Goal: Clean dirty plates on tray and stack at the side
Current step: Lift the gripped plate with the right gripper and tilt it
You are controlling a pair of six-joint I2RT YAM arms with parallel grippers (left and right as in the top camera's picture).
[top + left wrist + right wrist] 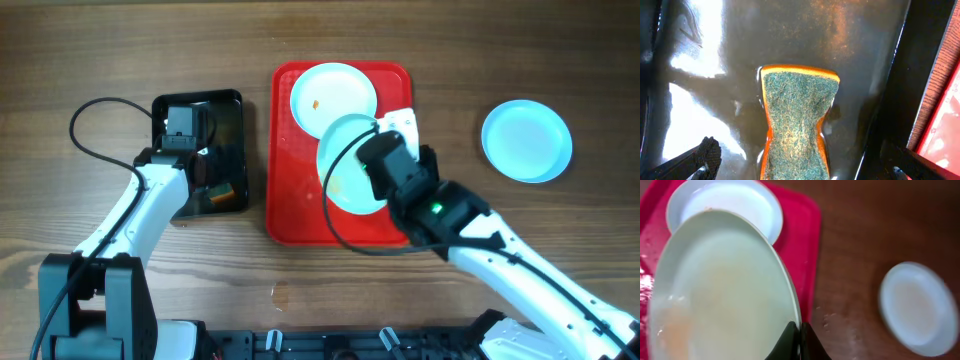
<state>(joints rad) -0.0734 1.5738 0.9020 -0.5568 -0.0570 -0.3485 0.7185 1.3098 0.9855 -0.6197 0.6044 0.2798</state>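
The red tray (290, 200) lies mid-table. One pale plate (333, 95) with an orange speck lies at its far end. My right gripper (385, 150) is shut on the rim of a second plate (345, 165), held tilted over the tray; the right wrist view shows the fingers (800, 332) pinching its edge (720, 290). A third, light-blue plate (527, 140) lies on the wood to the right, also in the right wrist view (917, 307). My left gripper (800, 170) is open, its fingers on either side of an orange sponge (797, 120) with a green scrub face.
A black tray (225, 110) holding the sponge (222, 192) stands left of the red tray; its wet floor (790, 35) glistens. Cables loop at the far left (85, 130). Bare wood lies between the red tray and the blue plate.
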